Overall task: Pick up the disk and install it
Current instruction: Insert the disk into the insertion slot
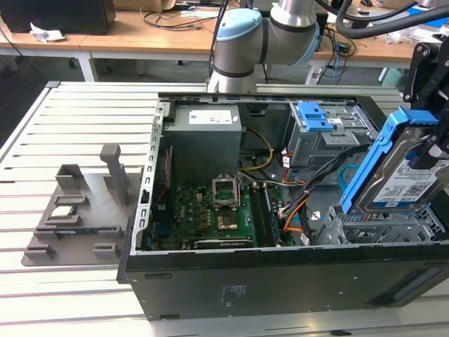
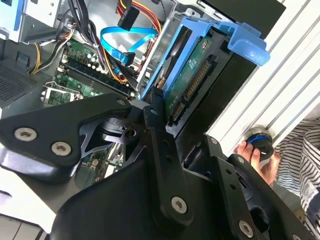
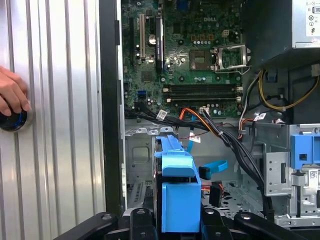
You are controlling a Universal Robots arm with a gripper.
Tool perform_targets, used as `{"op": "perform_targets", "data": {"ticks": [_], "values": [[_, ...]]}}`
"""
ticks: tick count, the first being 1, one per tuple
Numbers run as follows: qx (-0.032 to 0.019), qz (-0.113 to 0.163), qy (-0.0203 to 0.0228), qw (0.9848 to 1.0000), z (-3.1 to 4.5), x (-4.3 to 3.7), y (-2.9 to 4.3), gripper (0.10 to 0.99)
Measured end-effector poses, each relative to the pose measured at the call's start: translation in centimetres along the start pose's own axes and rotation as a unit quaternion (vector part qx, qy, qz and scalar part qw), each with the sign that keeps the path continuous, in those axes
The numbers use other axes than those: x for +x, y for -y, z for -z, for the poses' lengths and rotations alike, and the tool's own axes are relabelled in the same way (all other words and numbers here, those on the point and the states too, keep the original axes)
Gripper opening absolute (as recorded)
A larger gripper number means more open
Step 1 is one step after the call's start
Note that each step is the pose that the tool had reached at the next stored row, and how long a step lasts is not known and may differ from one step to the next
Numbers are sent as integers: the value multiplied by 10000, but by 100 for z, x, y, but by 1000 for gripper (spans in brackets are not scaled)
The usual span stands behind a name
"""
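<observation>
The disk (image 1: pixel 401 179), a silver hard drive with a white-and-blue label and blue side rails, hangs tilted over the grey drive bay (image 1: pixel 379 230) at the open computer case's corner on the exterior view's right. My gripper (image 1: pixel 433 149) is shut on its upper end. In the second wrist view the black fingers (image 2: pixel 156 112) clamp the disk (image 2: pixel 192 75), its circuit board and connector facing the camera. The first wrist view looks along the disk's blue rail (image 3: pixel 177 187) between my gripper (image 3: pixel 172 220) fingers, with the bay floor (image 3: pixel 142 155) beneath.
The open case (image 1: pixel 210 281) holds the motherboard (image 1: pixel 210 214), power supply (image 1: pixel 205 133), loose cables (image 1: pixel 298 203) and a grey cage with a blue latch (image 1: pixel 314 119). A grey fixture (image 1: pixel 74 217) lies on the slatted table. A person's hand (image 3: pixel 10 92) rests on a round button (image 2: pixel 261 140).
</observation>
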State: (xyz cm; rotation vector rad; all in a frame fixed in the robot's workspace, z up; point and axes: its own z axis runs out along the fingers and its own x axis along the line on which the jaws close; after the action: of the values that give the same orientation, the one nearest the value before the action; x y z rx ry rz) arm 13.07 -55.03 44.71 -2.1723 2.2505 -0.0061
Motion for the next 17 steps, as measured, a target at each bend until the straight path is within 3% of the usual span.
{"op": "perform_targets", "data": {"ticks": [4,17], "values": [[1,0,-20,10000,-89,-49,-3,361],[0,0,-20,10000,-305,-49,-6,361]]}}
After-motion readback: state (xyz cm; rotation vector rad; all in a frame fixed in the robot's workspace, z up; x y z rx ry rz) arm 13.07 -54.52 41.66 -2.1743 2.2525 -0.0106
